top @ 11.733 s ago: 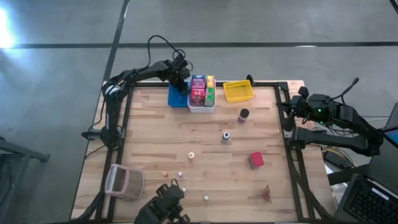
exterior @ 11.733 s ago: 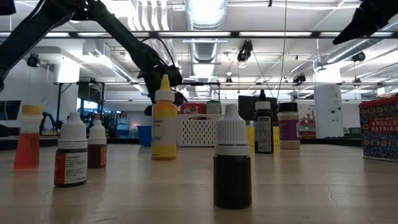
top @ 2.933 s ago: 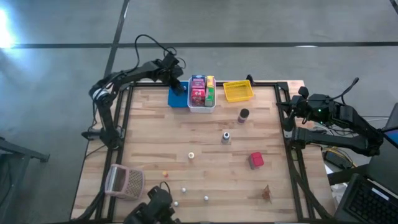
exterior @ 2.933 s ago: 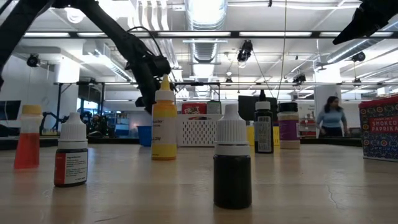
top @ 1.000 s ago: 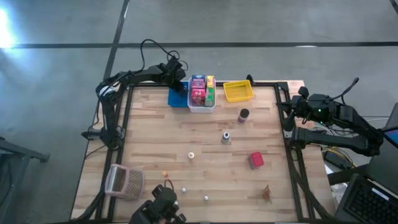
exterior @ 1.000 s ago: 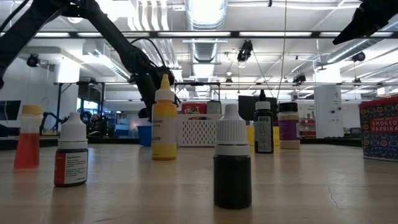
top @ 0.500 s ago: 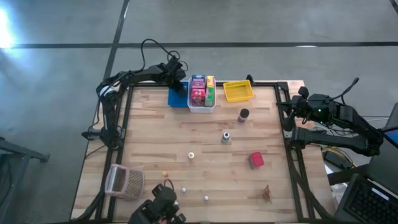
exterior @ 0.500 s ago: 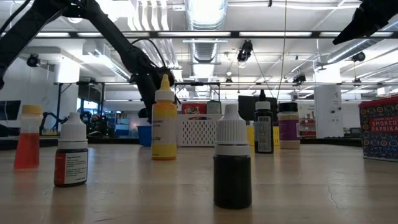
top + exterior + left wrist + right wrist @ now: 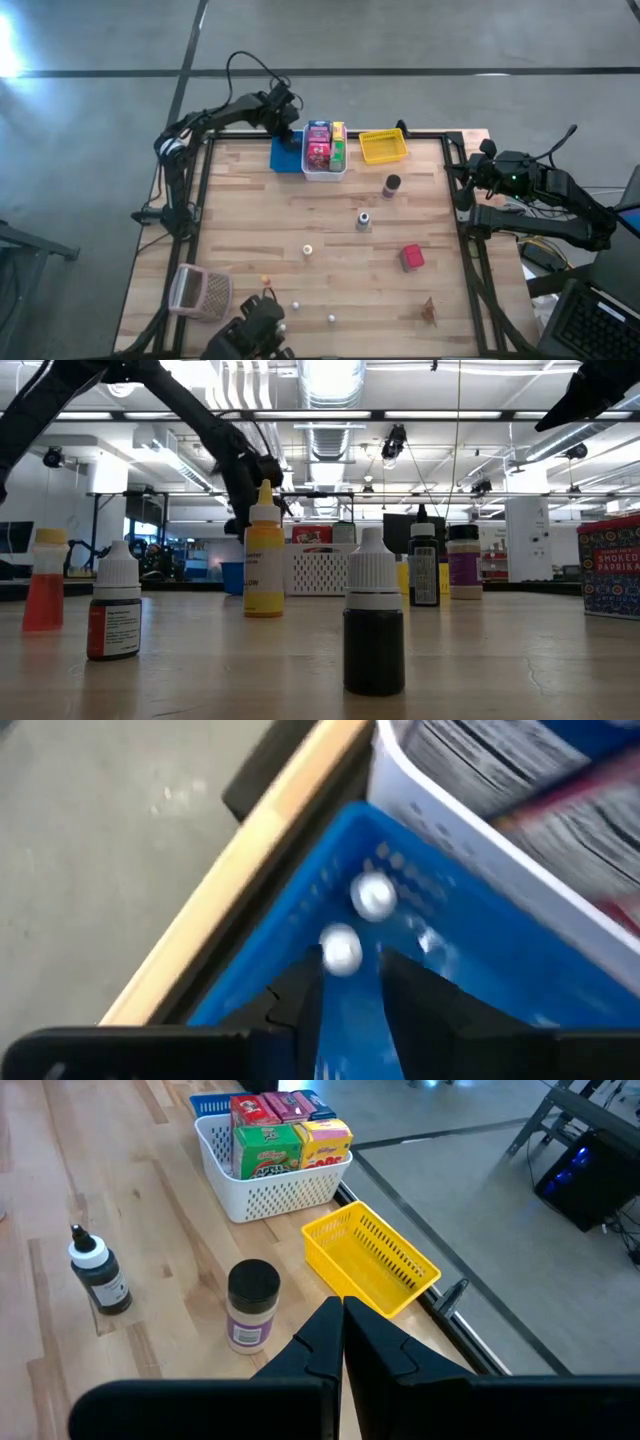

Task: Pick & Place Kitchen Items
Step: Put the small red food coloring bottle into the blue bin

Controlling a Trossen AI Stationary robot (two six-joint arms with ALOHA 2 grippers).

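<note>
**Left arm over the blue bin at the desk's far edge**

The wooden desk carries three bins in a row along its far edge — a blue bin, a white bin packed with upright grocery boxes, and a yellow bin lying empty. A pinkish mesh basket lies near the front left corner. The left gripper hangs above the blue bin, its fingers slightly parted and holding nothing; two white bottle caps show just beyond the tips, inside the bin. The right gripper waits off the desk's right edge, fingers pressed together and empty.

On the open desk — a red box toward the right, a dark-capped jar, a small dropper bottle near the middle, and small bottles scattered by the front edge.
</note>
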